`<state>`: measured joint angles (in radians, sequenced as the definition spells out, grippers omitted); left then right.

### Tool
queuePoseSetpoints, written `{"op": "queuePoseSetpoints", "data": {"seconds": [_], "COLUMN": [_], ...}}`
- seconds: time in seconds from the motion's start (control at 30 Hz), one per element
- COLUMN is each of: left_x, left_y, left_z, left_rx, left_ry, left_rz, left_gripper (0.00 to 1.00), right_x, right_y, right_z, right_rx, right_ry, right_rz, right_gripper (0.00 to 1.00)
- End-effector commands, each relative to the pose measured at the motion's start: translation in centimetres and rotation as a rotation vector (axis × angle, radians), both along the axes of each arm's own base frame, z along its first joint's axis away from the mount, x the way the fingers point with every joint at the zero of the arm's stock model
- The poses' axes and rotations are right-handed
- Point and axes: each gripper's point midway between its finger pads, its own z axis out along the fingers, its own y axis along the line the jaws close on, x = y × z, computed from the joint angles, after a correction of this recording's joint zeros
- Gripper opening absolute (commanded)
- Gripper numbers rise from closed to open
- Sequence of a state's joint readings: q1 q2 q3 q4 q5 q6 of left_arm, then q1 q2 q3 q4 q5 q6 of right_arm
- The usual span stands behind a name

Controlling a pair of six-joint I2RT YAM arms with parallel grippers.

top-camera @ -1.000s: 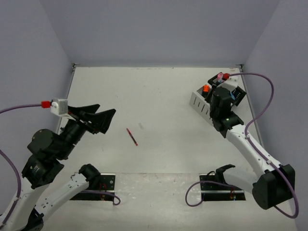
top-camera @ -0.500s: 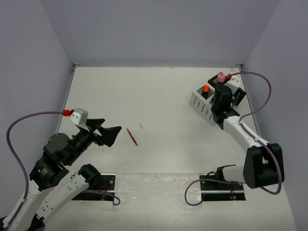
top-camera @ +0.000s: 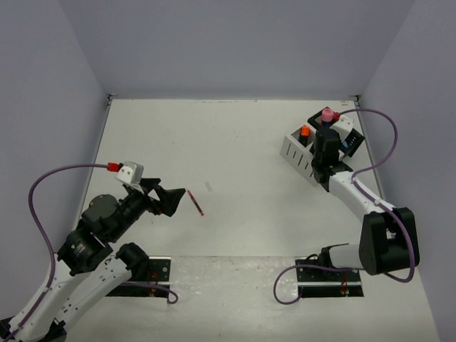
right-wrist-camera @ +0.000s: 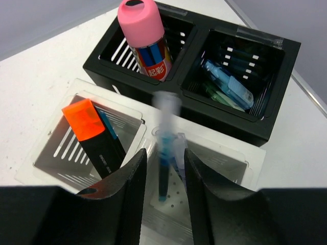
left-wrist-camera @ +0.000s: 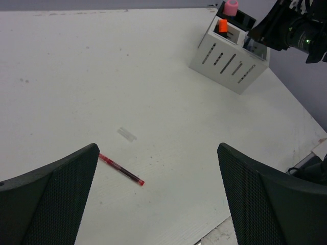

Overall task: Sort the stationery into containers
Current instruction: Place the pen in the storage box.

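A red pen (top-camera: pixel 195 202) (left-wrist-camera: pixel 120 169) lies alone on the table, just ahead of my open left gripper (top-camera: pixel 174 197) (left-wrist-camera: pixel 157 148); its left jaw edge overlaps the pen's end in the wrist view. My right gripper (top-camera: pixel 325 142) (right-wrist-camera: pixel 163 153) hovers over the white container (top-camera: pixel 299 153) (right-wrist-camera: pixel 230 145), jaws parted. A blurred blue pen (right-wrist-camera: pixel 164 158) stands between them in the right compartment, gaps on both sides. An orange-capped highlighter (right-wrist-camera: pixel 92 130) stands in the left compartment. The black container (right-wrist-camera: pixel 240 125) holds a pink-capped cylinder (right-wrist-camera: pixel 144 35) and blue items (right-wrist-camera: pixel 230 87).
Both containers sit at the table's far right, close to the right wall. A faint smudge (left-wrist-camera: pixel 126 133) marks the table beyond the red pen. The table's near edge (left-wrist-camera: pixel 214 232) runs well behind my left gripper's fingers.
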<state>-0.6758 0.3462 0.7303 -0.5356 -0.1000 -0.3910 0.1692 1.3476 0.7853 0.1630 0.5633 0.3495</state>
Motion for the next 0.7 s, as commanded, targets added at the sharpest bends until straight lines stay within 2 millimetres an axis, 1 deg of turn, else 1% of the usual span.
{"op": "queuePoseSetpoints", "data": {"seconds": [0.0,0.1,0.17,0.3,0.43,0.47,0.5,0.53,0.57,0.63,0.67], "left_x": [1.0,1.0,1.0,1.4,2.3,2.5,2.6,2.5,2.6,2.9,3.1], "left_y": [0.7,0.9,1.0,1.7,4.9,5.5,6.0,6.5,7.0,7.2,7.3], "left_z": [1.2,1.3,1.3,1.1,0.5,0.6,0.4,0.5,0.4,0.0,-0.2], "left_rx": [0.005,0.0,-0.003,-0.006,-0.015,-0.021,-0.023,-0.031,-0.037,-0.029,-0.019], "left_ry": [-0.062,-0.064,-0.066,-0.05,-0.005,-0.004,0.0,-0.002,-0.002,0.007,0.015], "left_rz": [0.057,0.065,0.071,0.123,0.32,0.358,0.388,0.413,0.439,0.458,0.466], "left_gripper": [1.0,1.0,1.0,1.0,1.0,1.0,1.0,1.0,1.0,1.0,1.0], "right_x": [-0.5,-1.1,-1.2,-2.6,-4.3,-4.6,-4.9,-5.4,-6.1,-7.3,-7.8], "right_y": [-0.1,0.1,0.5,1.8,6.5,7.4,9.1,10.4,13.0,17.3,18.6], "right_z": [0.4,1.0,3.0,6.5,11.1,11.7,12.0,12.1,11.1,9.5,8.8], "right_rx": [0.044,0.06,0.073,0.109,0.126,0.119,0.126,0.129,0.129,0.115,0.109], "right_ry": [0.004,0.012,-0.023,-0.069,-0.117,-0.119,-0.108,-0.079,-0.027,0.041,0.066], "right_rz": [-0.028,-0.018,0.003,0.071,0.266,0.299,0.364,0.414,0.513,0.639,0.68], "right_gripper": [0.39,0.42,0.42,0.43,0.45,0.46,0.46,0.47,0.47,0.48,0.48]}}
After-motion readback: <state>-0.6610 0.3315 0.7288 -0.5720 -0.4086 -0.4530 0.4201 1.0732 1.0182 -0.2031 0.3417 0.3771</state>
